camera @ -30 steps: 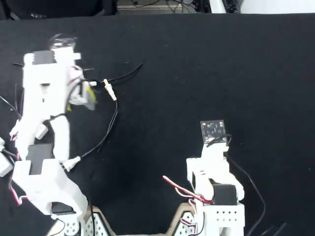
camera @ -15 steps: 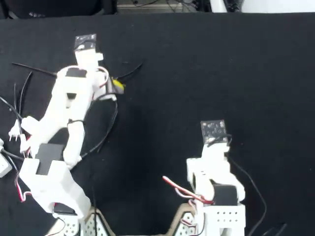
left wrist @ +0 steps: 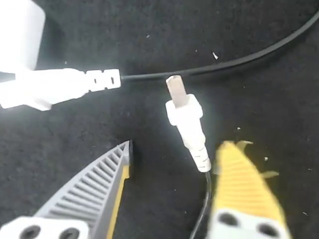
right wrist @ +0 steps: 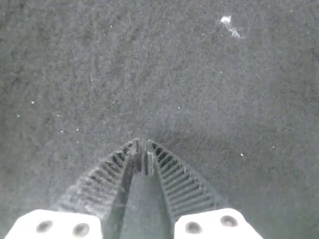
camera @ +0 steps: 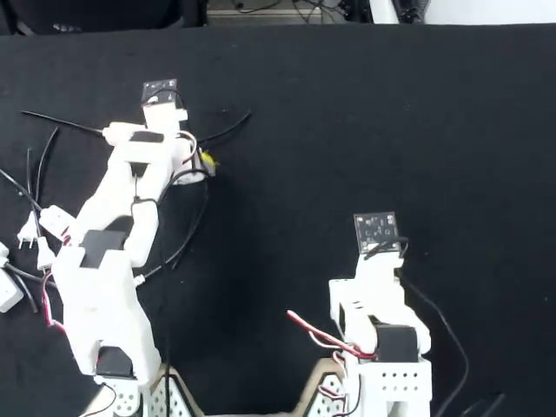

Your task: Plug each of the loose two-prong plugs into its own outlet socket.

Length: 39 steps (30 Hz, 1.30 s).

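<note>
A white two-prong plug [left wrist: 185,122] lies on the black cloth with its prongs pointing away from my left gripper [left wrist: 178,147]. That gripper is open, its grey finger [left wrist: 94,189] on one side of the plug and its yellow finger [left wrist: 244,189] close against the plug's cord end. In the high view the left gripper [camera: 202,160] is left of the middle of the table. A second white cord end [left wrist: 60,88] on a black cable lies just beyond the plug. My right gripper [right wrist: 142,145] is shut on nothing over bare cloth; its arm [camera: 378,261] is folded near the front.
Two more loose white plugs [camera: 39,230] and a white block [camera: 9,294] lie at the left edge amid black cables [camera: 187,230]. A white block [left wrist: 17,27] sits beyond the second cord end. The black cloth [camera: 391,113] stretches across the middle and right.
The left arm swung from the left side in toward the table's middle and brought its gripper down over the white plug. The right arm has kept still.
</note>
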{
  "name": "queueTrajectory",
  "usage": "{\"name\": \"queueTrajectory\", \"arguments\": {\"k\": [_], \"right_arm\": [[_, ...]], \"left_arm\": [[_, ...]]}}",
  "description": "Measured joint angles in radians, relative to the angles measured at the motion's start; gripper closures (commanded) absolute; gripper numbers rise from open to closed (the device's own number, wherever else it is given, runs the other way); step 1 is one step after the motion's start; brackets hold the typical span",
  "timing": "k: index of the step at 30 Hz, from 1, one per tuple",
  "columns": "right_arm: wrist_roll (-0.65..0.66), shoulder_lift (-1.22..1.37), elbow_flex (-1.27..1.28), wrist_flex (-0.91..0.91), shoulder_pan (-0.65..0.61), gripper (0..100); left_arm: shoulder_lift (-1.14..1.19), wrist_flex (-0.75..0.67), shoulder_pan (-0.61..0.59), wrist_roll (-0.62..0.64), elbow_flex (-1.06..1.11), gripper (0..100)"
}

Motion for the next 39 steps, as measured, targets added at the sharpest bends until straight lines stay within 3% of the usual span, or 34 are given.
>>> {"name": "queueTrajectory", "arguments": {"k": [3, 5, 10, 20, 26, 31, 39], "right_arm": [[0.000, 0.000, 0.000, 0.000, 0.000, 98.7], [0.000, 0.000, 0.000, 0.000, 0.000, 98.7], [0.000, 0.000, 0.000, 0.000, 0.000, 98.7], [0.000, 0.000, 0.000, 0.000, 0.000, 98.7], [0.000, 0.000, 0.000, 0.000, 0.000, 98.7], [0.000, 0.000, 0.000, 0.000, 0.000, 98.7], [-0.002, 0.000, 0.000, 0.000, 0.000, 98.7]], "left_arm": [[0.003, 0.043, 0.003, 0.000, -0.040, 93], [0.005, 0.063, 0.002, 0.000, -0.048, 98], [0.005, 0.129, -0.034, 0.000, -0.072, 97], [-0.069, 0.454, -0.269, -0.009, -0.238, 97], [-0.129, 0.623, -0.391, -0.166, -0.292, 97], [-0.130, 0.647, -0.520, -0.230, -0.293, 96], [-0.130, 0.654, -0.652, -0.290, -0.293, 84]]}}
